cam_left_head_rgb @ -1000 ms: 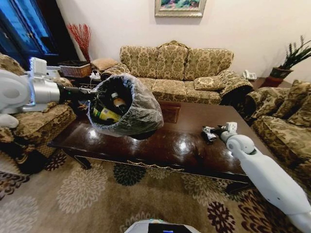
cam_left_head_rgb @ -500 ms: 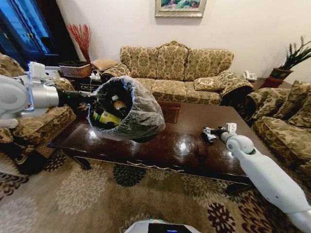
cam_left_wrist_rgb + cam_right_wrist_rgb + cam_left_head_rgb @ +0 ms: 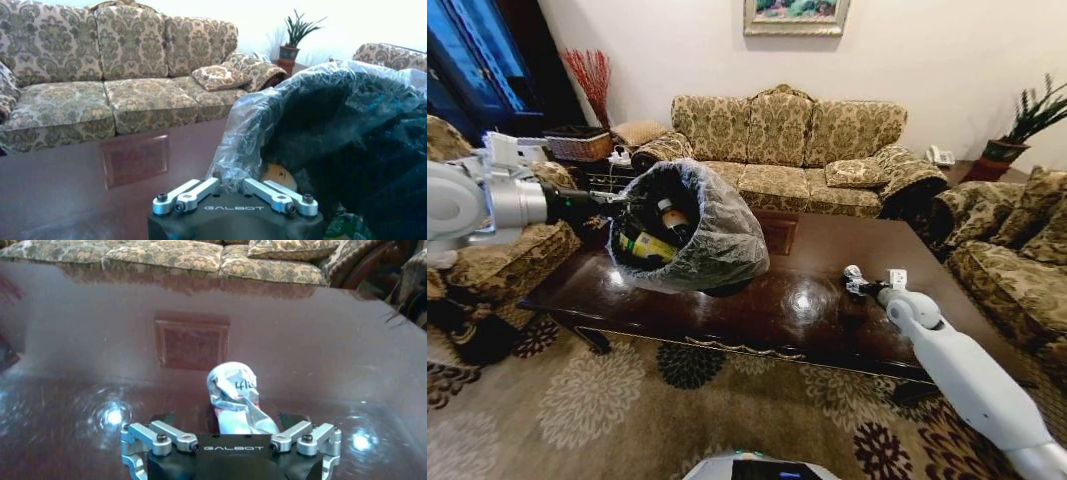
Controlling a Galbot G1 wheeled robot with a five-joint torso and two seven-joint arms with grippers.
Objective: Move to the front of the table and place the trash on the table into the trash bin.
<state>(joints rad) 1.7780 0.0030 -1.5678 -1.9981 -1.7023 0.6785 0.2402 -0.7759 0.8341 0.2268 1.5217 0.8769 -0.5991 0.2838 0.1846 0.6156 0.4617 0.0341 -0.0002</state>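
Observation:
My left gripper [image 3: 613, 200] is shut on the rim of the trash bin [image 3: 719, 236], a black bin lined with a grey plastic bag. It holds the bin tilted above the left part of the table [image 3: 807, 305]. Inside lie a tan bottle [image 3: 670, 213] and a green-yellow packet [image 3: 647, 243]. The left wrist view has the gripper [image 3: 231, 186] clamped on the bag-covered rim of the bin [image 3: 333, 125]. Over the table's right part, my right gripper [image 3: 855, 282] is open around the silver-white wrapper [image 3: 233, 390], which stands up between its fingers on the table [image 3: 100, 340].
A patterned sofa [image 3: 787, 140] runs behind the table, with armchairs at both ends [image 3: 1012, 240]. A wicker basket [image 3: 582, 145] sits at the back left and a potted plant [image 3: 1027, 125] at the back right. Flowered carpet [image 3: 607, 390] lies in front of the table.
The bin has drifted slightly right, toward the table's middle. The right wrist has shifted a little nearer and lower, with the wrapper between its open fingers.

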